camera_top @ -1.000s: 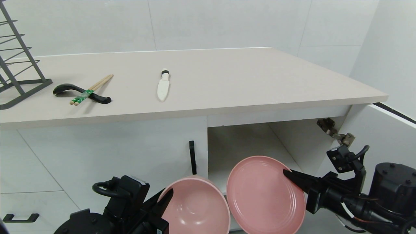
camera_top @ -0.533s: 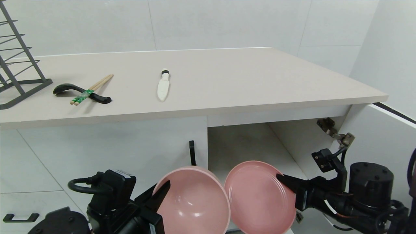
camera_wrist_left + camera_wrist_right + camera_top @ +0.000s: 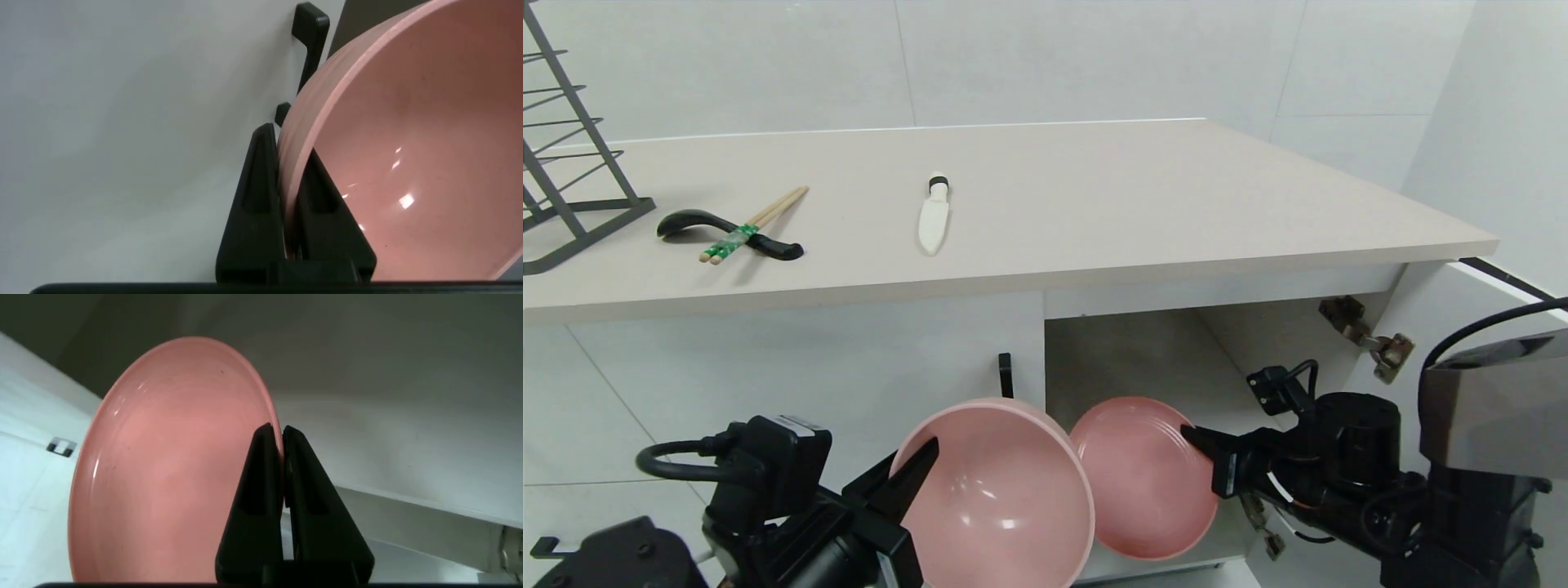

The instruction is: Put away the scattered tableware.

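So far: nothing is stowed yet. Both pink dishes are gripped at the mouth of the open cupboard [image 3: 1143, 351], so I judge the task to be at its first putting-away step.
Left end effector [image 3: 921, 464]: clenched on the rim of the bowl [image 3: 1005, 506], one finger inside and one outside. The bowl is tipped on its side just past the fingertips, with its hollow facing back toward the robot.
Right end effector [image 3: 1188, 433]: pinched on the rim of the plate [image 3: 1135, 482]. The plate stands on edge just ahead of the fingertips, in the cupboard opening and clear of its floor.
Bowl and plate: they overlap when seen from the head, and I cannot tell whether they touch.
Left to do: set down the plate and bowl. After that come the spoon [image 3: 690, 222], chopsticks [image 3: 756, 220] and knife [image 3: 934, 219], which lie on the worktop [image 3: 1094, 196] well above and beyond both end effectors.
Bowl: deep, round and smooth, a glossy pink that looks like plastic, with bright highlights.
Plate: shallow, matte pink, with concentric ridges near the rim.
Spoon: shiny black with a curved handle; the chopsticks lie across it.
Chopsticks: pale wood with a green band.
Knife: cream-coloured and blunt-looking, with a dark ring at the handle.
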Robot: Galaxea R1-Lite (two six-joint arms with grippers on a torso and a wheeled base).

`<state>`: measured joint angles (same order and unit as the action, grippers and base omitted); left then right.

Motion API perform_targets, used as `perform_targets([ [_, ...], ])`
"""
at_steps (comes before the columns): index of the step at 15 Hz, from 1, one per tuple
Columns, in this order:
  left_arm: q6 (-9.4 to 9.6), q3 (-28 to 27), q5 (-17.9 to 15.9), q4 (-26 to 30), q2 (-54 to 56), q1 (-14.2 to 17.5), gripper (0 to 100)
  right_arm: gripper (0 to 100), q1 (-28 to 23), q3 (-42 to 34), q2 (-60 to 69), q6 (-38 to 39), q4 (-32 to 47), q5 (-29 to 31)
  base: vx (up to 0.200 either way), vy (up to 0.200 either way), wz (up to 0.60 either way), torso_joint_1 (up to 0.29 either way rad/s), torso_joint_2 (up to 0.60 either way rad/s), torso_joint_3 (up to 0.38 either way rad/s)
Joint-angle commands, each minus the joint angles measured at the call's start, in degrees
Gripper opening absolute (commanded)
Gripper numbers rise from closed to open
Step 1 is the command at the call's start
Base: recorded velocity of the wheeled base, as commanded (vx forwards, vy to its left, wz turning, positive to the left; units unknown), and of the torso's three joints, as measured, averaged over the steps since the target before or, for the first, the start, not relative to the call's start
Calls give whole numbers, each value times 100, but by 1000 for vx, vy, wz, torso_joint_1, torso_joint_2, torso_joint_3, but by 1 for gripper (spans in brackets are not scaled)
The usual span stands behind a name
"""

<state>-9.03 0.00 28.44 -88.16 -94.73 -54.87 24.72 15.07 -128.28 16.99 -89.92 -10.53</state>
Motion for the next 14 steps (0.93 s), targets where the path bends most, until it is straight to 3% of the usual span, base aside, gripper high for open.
perform_targets([
  [1, -2, 0, 4, 10, 192, 3, 0, 0, -117, 330, -549, -3, -8, -1, 0, 0, 0, 0, 0, 0],
  [6, -2, 0, 4, 18, 201, 3, 0, 0, -354, 734, -1103, -56, -8, 25, 0, 0, 0, 0, 0, 0],
  [10, -2, 0, 4, 18, 183, 11, 0, 0, -380, 1323, -1551, -47, -8, 807, 0, 0, 0, 0, 0, 0],
  [14, -11, 0, 4, 18, 183, 29, 0, 0, -354, 1640, -1762, -38, -8, 825, 0, 0, 0, 0, 0, 0],
])
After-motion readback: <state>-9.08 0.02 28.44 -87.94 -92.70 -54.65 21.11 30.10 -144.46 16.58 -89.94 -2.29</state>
